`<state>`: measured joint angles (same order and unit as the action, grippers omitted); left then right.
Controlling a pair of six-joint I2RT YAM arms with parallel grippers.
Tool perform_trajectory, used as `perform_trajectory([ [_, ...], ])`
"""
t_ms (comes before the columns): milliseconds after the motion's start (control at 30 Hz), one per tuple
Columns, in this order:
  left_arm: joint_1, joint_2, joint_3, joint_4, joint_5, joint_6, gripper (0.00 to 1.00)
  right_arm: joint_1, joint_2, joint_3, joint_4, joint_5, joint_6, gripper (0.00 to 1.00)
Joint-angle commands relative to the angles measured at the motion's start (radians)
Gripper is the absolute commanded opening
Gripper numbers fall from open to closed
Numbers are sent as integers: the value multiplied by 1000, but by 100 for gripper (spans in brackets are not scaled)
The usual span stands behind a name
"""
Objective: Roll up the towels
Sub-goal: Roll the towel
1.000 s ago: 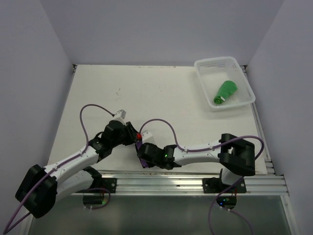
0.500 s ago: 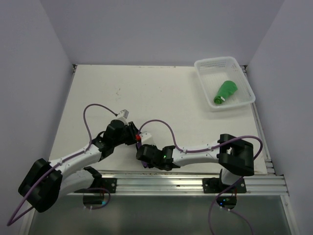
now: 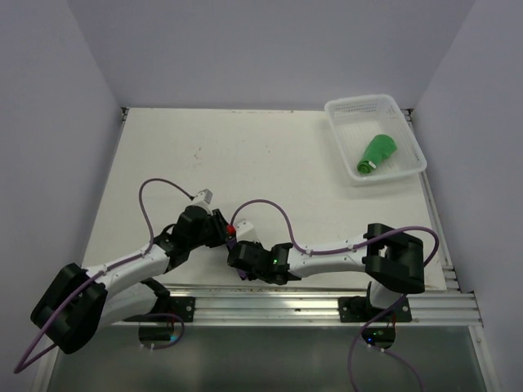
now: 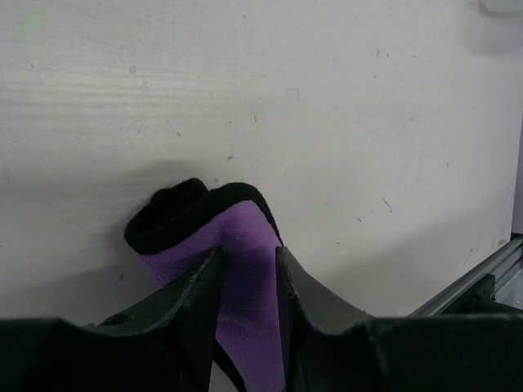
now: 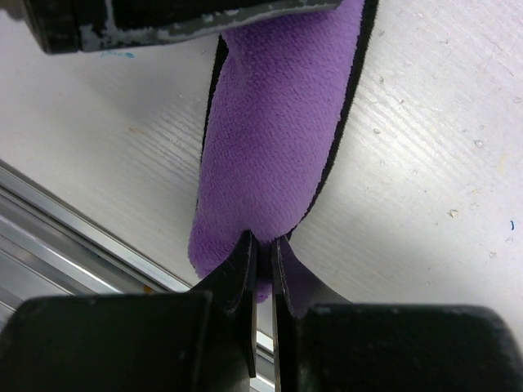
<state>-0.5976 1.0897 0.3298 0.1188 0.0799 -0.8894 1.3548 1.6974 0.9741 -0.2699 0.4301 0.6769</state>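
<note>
The right gripper (image 5: 263, 245) clamps the purple towel (image 5: 278, 122) at 6 o'clock on the worktop (image 3: 245, 155), the left gripper part open over it; the green towel (image 3: 377, 153) lies in the basket (image 3: 359, 101) at 2 o'clock.

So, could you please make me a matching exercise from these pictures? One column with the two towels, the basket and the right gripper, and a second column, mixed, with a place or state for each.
Column one
1. green towel
2. purple towel
3. white lattice basket
4. right gripper

Column two
A. stands at the far right corner of the table
B. pinched shut on purple cloth
C. lies inside the basket
D. black-edged, close to the near edge

Pairs: 1-C, 2-D, 3-A, 4-B
</note>
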Motion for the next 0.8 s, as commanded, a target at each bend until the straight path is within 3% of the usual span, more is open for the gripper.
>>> perform_trajectory([
  [0,2,-30,-44,-21,-45,40,36,-2,7,1,-103,32,-11,5],
  [467,2,-11,-95,22,-39,32,36,-3,-82,81,-160,15,-25,46],
  [633,2,1,-90,30,-32,33,36,-11,-91,89,-152,24,-37,67],
  [767,2,-2,-89,28,-31,32,36,-23,-71,106,-112,7,-48,69],
])
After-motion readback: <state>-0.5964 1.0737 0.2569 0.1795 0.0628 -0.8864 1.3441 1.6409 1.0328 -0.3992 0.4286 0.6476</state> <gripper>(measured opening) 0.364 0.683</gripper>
